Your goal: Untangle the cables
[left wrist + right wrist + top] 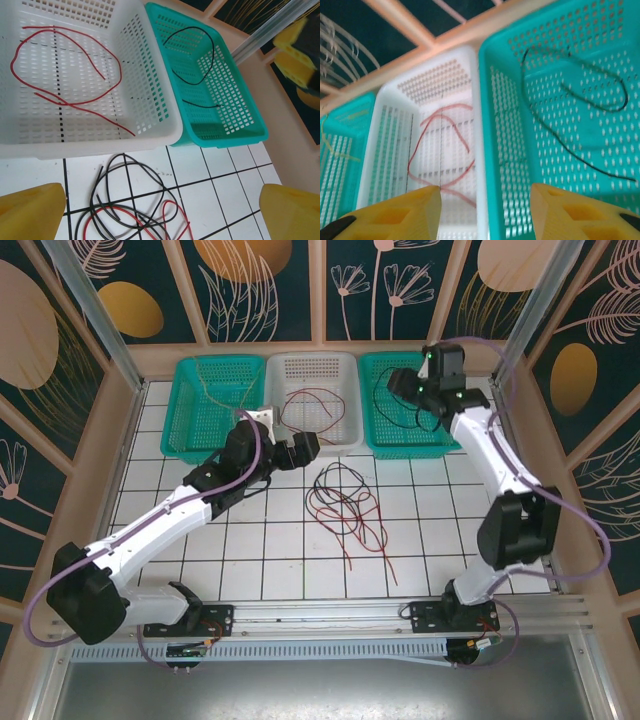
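Sorting by colour is going on, as I judge it. Toward the counter's far left corner a yellow cable [215, 390] is lying in the left teal basket [172, 430]. My left tool [303, 447] is hovering wide open, gripping nothing, beside the white basket [312, 358], where a red cable [305, 405] is resting. Black and red tangled cables [345, 505] are lying mid-counter. My right tool [485, 192] is hanging over the right teal basket [415, 448], jaws apart and empty, with a black cable [213, 50] lying inside. Next I am needing to pinch one strand free.
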